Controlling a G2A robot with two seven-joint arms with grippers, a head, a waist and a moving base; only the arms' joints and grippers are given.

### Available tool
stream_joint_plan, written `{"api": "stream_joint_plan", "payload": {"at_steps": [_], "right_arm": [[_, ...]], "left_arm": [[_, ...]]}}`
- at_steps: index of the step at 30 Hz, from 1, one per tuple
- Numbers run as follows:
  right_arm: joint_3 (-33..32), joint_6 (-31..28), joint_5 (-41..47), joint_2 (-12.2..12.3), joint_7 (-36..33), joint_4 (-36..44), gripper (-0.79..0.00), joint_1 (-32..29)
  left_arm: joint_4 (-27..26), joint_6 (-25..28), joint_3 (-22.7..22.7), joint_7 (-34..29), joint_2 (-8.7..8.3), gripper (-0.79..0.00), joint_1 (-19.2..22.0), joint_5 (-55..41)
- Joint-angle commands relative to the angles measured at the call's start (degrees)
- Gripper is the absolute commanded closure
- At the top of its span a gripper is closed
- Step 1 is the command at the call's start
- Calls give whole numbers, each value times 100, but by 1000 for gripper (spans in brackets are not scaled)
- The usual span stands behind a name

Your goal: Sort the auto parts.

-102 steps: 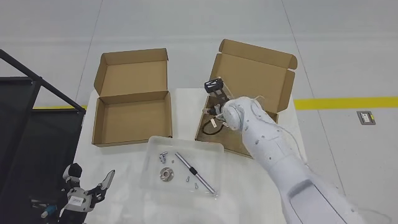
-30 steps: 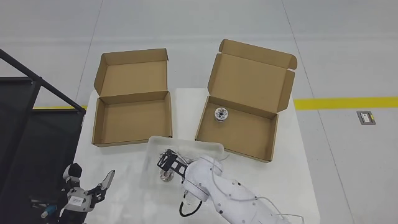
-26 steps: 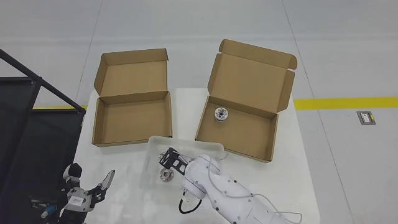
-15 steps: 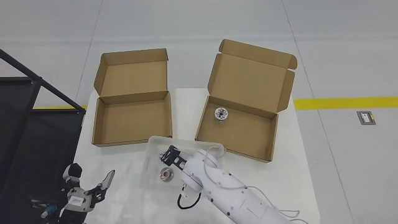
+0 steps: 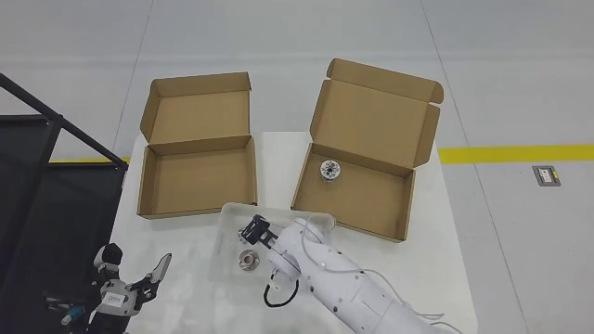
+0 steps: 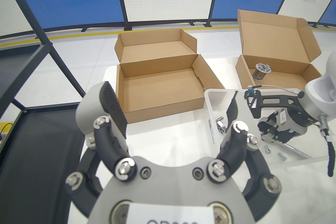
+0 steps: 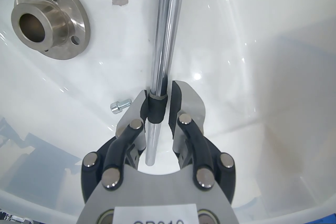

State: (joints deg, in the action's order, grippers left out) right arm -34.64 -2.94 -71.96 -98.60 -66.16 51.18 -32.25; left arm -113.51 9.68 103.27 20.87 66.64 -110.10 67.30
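One part [image 5: 328, 169] lies in the box [image 5: 371, 206] by the table's right edge. Rod [image 7: 165, 25], flange [image 7: 50, 25] and bolt [image 7: 120, 106] wait in the tray [image 5: 278, 208]. The right gripper [image 7: 160, 93] straddles the rod, jaws narrowly open; the left gripper [image 6: 170, 96] gapes empty.

The right arm [image 5: 343, 288] has left the right box [image 5: 371, 199], where a round metal part [image 5: 329, 169] now lies uncovered, and has swung back over the clear tray [image 5: 228, 241]. Over the last second the right gripper [image 7: 159, 97] edged slightly toward the tray's far wall; it now sits astride the rod [image 7: 168, 12], apparently at its dark band.
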Motion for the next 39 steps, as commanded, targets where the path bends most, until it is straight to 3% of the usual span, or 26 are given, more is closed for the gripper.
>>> {"api": "stream_joint_plan", "payload": {"at_steps": [1,2,9,19,29,34,39], "right_arm": [[-27,-34,21,-12,-6,-28,-37,21],[-46,-58,30,-16,-13,-38,0,28],[-340,-402,118,68,-102,475,0,-33],[-1278,-1547,191,528,-906,2849,0,-786],[-2500,-1755,-407,874,-208,4959,0,-1514],[-3263,-1722,-572,997,693,5360,0,-1778],[-3263,-1722,-572,997,693,5360,0,-1778]], "left_arm": [[0,0,0,0,0,-785,0,0],[0,0,0,0,0,-785,0,0],[0,0,0,0,0,-785,0,0],[0,0,0,0,0,-785,0,0],[0,0,0,0,0,-785,0,0],[0,0,0,0,0,-785,0,0],[0,0,0,0,0,-785,0,0]]}}
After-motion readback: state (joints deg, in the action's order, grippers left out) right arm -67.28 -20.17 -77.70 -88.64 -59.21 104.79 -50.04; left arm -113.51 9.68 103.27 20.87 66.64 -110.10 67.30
